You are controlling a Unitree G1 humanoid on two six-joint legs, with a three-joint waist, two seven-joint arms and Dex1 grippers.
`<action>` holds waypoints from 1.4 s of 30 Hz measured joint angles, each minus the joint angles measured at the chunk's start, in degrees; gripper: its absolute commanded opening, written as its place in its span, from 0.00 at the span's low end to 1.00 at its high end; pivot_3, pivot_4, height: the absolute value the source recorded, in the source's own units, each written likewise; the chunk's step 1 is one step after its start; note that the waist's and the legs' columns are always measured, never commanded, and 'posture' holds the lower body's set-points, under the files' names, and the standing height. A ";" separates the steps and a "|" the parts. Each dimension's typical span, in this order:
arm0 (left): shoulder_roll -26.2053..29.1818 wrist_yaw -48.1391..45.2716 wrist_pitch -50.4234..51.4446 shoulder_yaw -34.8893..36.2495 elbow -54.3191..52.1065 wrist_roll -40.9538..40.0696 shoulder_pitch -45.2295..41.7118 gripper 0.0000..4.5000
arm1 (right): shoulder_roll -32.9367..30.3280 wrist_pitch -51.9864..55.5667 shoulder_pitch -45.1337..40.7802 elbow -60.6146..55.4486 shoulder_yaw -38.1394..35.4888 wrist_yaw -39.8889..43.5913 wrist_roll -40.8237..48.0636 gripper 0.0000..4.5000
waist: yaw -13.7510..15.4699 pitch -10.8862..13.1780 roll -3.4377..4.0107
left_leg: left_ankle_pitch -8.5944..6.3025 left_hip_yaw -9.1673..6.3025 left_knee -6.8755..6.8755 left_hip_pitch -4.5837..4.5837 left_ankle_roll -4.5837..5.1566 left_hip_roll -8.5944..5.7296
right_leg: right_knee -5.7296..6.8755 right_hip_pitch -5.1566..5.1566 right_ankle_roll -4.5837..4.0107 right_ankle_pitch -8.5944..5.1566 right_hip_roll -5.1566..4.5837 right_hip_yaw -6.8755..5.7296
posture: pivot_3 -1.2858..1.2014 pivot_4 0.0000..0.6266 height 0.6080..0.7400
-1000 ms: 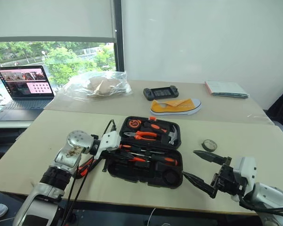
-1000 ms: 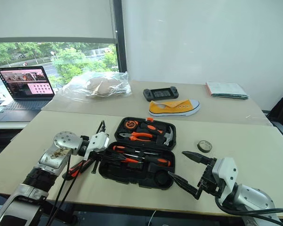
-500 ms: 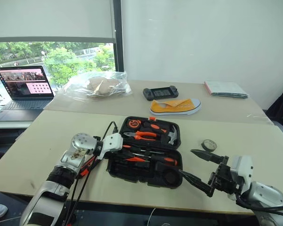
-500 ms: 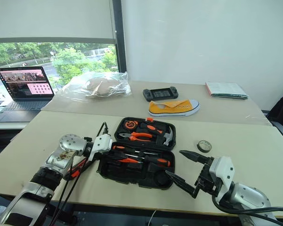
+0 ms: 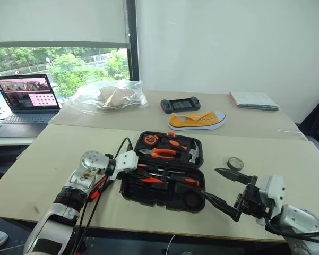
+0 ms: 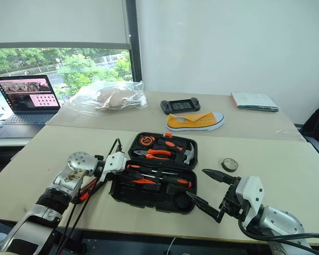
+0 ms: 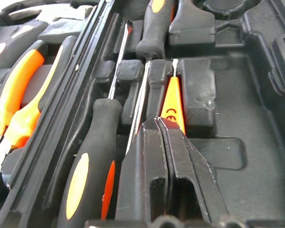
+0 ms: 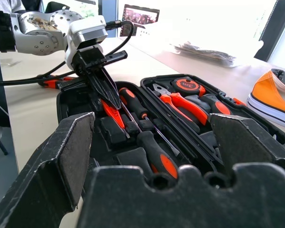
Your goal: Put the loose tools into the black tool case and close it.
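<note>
Since the earlier frame the left gripper (image 5: 128, 161) has slid toward the centre of the head view and now reaches over the case's near-left edge, while the right gripper (image 5: 231, 192) has hardly shifted at lower right.

The black tool case (image 5: 167, 171) lies open at mid-frame on the table (image 5: 42, 154). Its near half already holds two black-and-orange screwdrivers (image 7: 92, 156) and the slim orange tester screwdriver (image 7: 172, 102); pliers (image 5: 160, 153) and a hammer (image 5: 194, 152) sit in the far half.

The left pincer is pressed shut, its tips resting right on the tester's orange body — whether it pinches that tool or only pushes it into its slot I cannot tell. The right pincer stands spread wide and empty, just off the case's near-right corner.

Judging from this, the task is past halfway. Still out are the small dark tape roll (image 5: 235, 163), right of the case on the table, and an orange-black tool (image 5: 97, 188) lying under the left forearm at lower left, probably the utility knife. After those, the lid must be closed.

The left wrist view alone shows the closed tips meeting the tester and the moulded slot beside it. The right wrist view gives the side-on angle — the left gripper slanting down into the case. The head views show the tape roll and the tool outside.
</note>
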 measured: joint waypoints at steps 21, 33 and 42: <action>14.07 12.48 14.46 42.28 -16.33 -18.08 47.60 0.99 | -0.86 -6.53 -2.30 5.73 2.47 11.08 -1.10 1.00 | 1.36 0.08 0.15 | -0.37 -0.10 -0.11 -0.03 0.55 -0.07 | -0.03 -0.10 0.37 -0.24 -0.89 -0.20 | 0.52 0.24 1.00; 13.75 25.09 37.05 24.06 -33.41 -17.67 35.99 0.99 | -1.05 -6.12 -5.79 6.64 4.81 13.06 -0.03 1.00 | 0.37 0.07 0.17 | -0.10 -0.08 -0.16 0.04 -0.06 0.00 | -0.06 0.02 0.04 -0.03 -0.09 -0.13 | 0.52 0.24 1.00; 12.95 25.76 35.05 21.16 -28.60 -13.68 33.47 0.39 | -1.06 -6.10 -3.98 5.50 4.26 11.66 0.06 1.00 | 0.17 0.07 0.24 | -0.10 -0.06 -0.18 0.08 -0.10 0.03 | -0.03 0.00 0.00 -0.05 -0.15 -0.11 | 0.52 0.24 1.00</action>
